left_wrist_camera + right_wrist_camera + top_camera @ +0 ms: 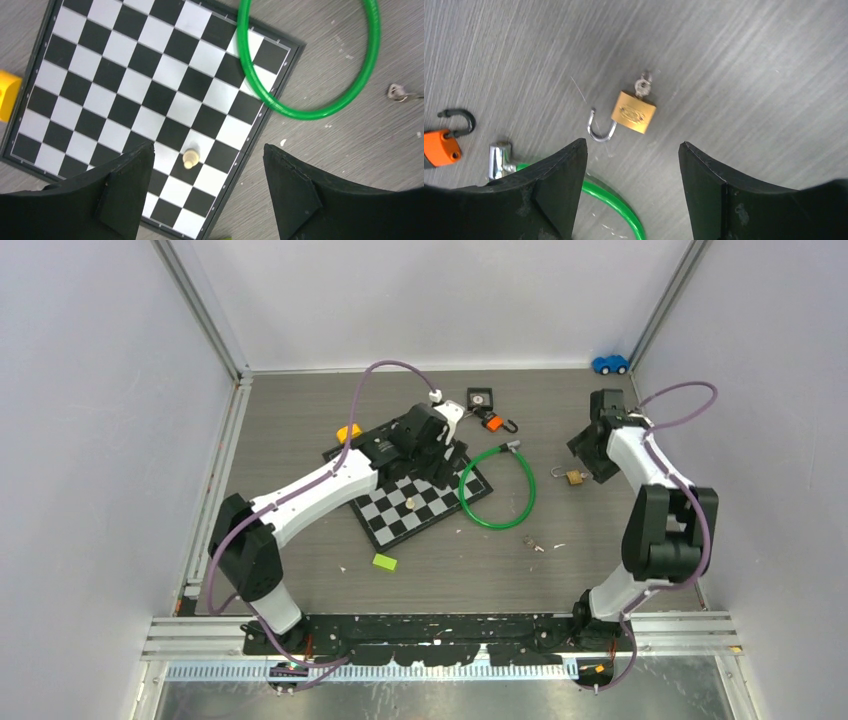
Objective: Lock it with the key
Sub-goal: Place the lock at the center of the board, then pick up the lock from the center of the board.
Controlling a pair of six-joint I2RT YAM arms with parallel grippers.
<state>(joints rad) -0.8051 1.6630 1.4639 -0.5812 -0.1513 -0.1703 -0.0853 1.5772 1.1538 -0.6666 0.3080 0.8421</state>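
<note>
A brass padlock point(634, 112) lies flat on the grey table, its steel shackle point(600, 131) swung open. A small silver key point(642, 85) sticks out of its base. In the top view the padlock point(575, 477) lies just left of my right gripper point(592, 458). My right gripper point(632, 145) is open and empty, hovering above the padlock. My left gripper point(208, 150) is open and empty above the chessboard point(125, 75); in the top view the left gripper point(443, 462) is at the board's far corner. Loose keys point(532, 543) lie on the table and also show in the left wrist view point(400, 93).
A green cable loop point(497, 490) with a chrome end point(499, 159) lies between board and padlock. A pale pawn point(190, 158) stands on the board. An orange padlock point(441, 147), black square item point(480, 398), yellow block point(9, 95), green block point(384, 562) and blue toy car point(609, 364) are around.
</note>
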